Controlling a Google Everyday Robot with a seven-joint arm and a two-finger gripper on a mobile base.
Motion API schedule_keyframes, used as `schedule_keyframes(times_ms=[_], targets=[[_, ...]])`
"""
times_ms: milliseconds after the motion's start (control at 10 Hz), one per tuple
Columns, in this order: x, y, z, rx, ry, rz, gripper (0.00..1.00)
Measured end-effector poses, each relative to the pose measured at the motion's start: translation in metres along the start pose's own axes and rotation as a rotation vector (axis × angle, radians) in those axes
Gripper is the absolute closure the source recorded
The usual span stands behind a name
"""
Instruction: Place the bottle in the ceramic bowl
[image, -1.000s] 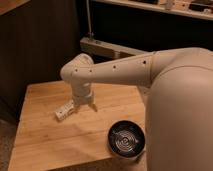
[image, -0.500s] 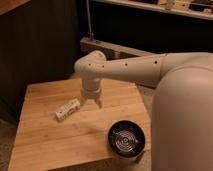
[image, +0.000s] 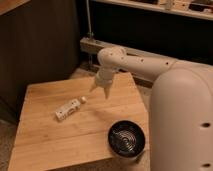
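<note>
White two-finger gripper points straight down, up and left of the round glossy black ceramic bowl, above the tabletop. Fingers spread wide, nothing between them, nothing held. Both fingertips clear of the small white plastic bottle.

The bottle lies on its side on the light wooden slatted table, left of the bowl and a bit farther back, well apart from it. Its cap end points up-right toward the gripper; the body runs down-left. Faint dark marks on the body. The cap sits just below-left of the left fingertip, not touching.

Bowl is upright near the table's front right corner, with light concentric rings showing inside and nothing in it.

The white jointed arm runs from the gripper's wrist up and right, passing behind the bowl, into the robot's large white body, which fills the frame right of the bowl and overlaps the table's right edge.

A grey metal rail sits behind the table, far back from the bowl, with dark shelving beyond.
</note>
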Motion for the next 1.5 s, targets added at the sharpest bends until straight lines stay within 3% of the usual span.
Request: schedule_keyframes(times_ms=[200,300,500,800,1100,1500], targets=[[-0.031,0.009,0.005,0.006,0.027,0.058,0.35],[-0.041,0.025,0.014,0.005,0.045,0.089,0.35],[-0.049,0.037,0.036,0.005,0.08,0.136,0.35],[-0.04,0.066,0.067,0.003,0.128,0.157,0.35],[-0.027,0.089,0.083,0.01,0.149,0.143,0.35],[-0.011,0.086,0.103,0.068,0.179,0.137,0.35]])
